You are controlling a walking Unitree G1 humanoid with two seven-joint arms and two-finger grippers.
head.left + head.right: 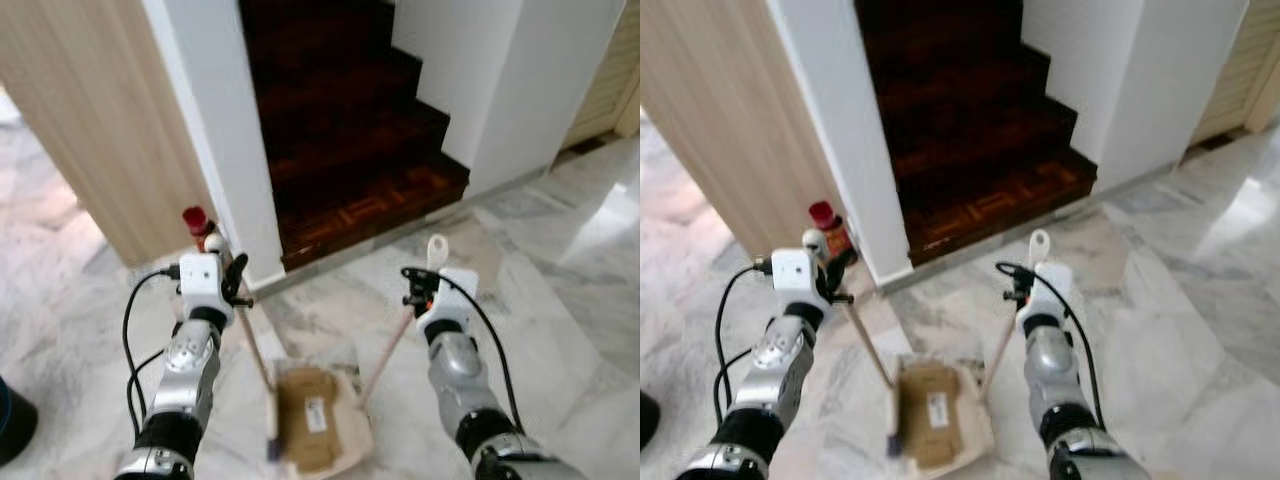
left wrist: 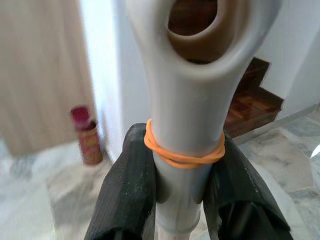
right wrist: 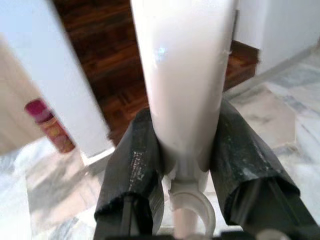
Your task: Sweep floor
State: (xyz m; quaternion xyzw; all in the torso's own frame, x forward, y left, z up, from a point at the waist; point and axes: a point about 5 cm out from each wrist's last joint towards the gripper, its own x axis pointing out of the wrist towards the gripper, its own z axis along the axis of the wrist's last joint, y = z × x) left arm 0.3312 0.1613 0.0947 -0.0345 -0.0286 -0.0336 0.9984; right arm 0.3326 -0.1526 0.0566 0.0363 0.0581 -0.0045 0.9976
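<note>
At the foot of a dark wooden staircase point(image 1: 350, 150), I stand on a pale marble floor point(image 1: 560, 290) with a tool in each hand; my left gripper point(image 2: 177, 180) is clamped on the grey-white grip of the broom handle point(image 2: 187, 125), its two black fingers point(image 2: 125, 195) pressed against either side just below an orange rubber band point(image 2: 185, 155) wound around the grip, whose hanging hole sits above the band; my right gripper point(image 3: 187, 165) is likewise closed tight, its fingers point(image 3: 132, 170) squeezing the white grip of the dustpan handle point(image 3: 182, 75). From the head camera, both thin shafts slant down and inward from my raised wrists and meet low on the floor between my arms; there the dustpan point(image 1: 350, 440) lies flat on the marble, and a piece of brown cardboard point(image 1: 308, 425) bearing a small white label rests in it; the broom's head touches the pan's near left edge, though blur hides its detail. A red-capped bottle point(image 1: 830, 232) stands on the floor against the white wall point(image 1: 225, 130) beside the stairs, just beyond my left wrist; a light wood panel point(image 1: 90, 120) rises to the left of it; a dark object point(image 1: 12, 425) shows at the lower left edge of the left eye view.
</note>
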